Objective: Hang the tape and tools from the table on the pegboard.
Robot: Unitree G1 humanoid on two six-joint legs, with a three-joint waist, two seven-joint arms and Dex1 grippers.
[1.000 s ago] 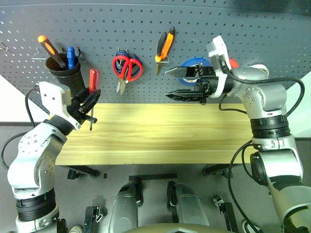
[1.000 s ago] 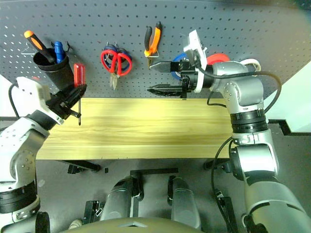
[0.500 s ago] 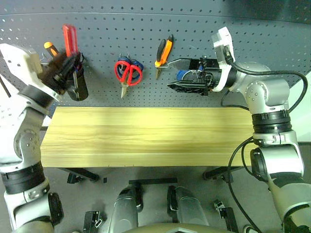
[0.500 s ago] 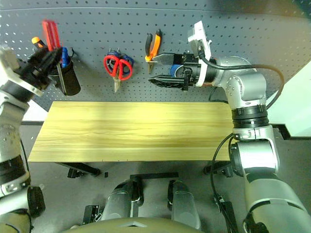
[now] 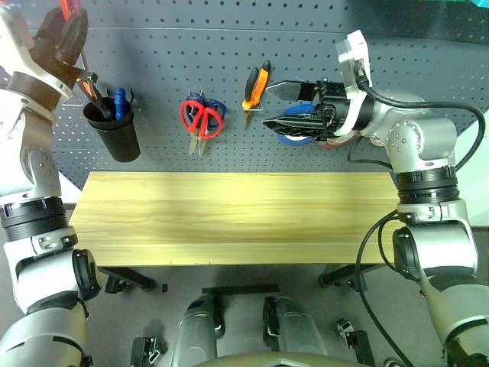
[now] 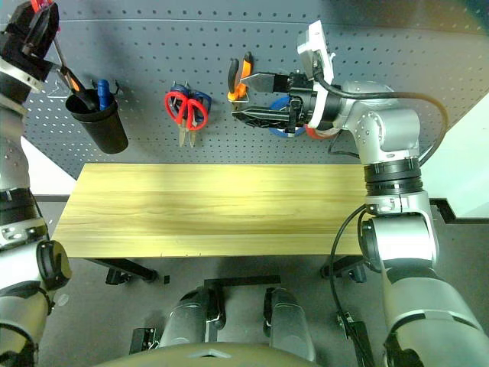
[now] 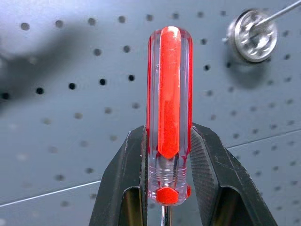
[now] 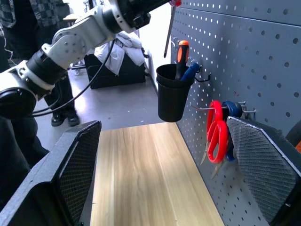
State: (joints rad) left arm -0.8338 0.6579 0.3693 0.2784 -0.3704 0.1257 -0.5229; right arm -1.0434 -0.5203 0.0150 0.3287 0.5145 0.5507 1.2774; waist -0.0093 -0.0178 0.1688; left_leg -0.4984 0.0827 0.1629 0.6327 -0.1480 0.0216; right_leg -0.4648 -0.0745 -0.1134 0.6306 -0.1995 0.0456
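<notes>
My left gripper (image 5: pixel 66 37) is high at the far left of the dark grey pegboard (image 5: pixel 168 53), shut on the screwdriver (image 7: pixel 168 94) at the base of its clear red handle. Its thin shaft (image 8: pixel 168 33) hangs down just above the black cup (image 5: pixel 114 131). Red-handled scissors (image 5: pixel 200 118) and orange-and-black pliers (image 5: pixel 256 80) hang on hooks. My right gripper (image 5: pixel 273 105) is held level in front of the board, open and empty, beside the pliers. The wooden table (image 5: pixel 229 214) lies bare below. The tape is partly hidden.
The cup holds an orange-handled screwdriver (image 8: pixel 181 52) and a blue-handled tool (image 5: pixel 119 103). A blue tape roll (image 5: pixel 294 136) and a red one (image 6: pixel 317 131) hang behind my right gripper. A metal hook fitting (image 7: pixel 253 29) sits on the board near the screwdriver handle.
My left arm has lifted the screwdriver from beside the cup up along the pegboard to above the cup. The camera has tilted up. My right gripper has moved up a little, open.
</notes>
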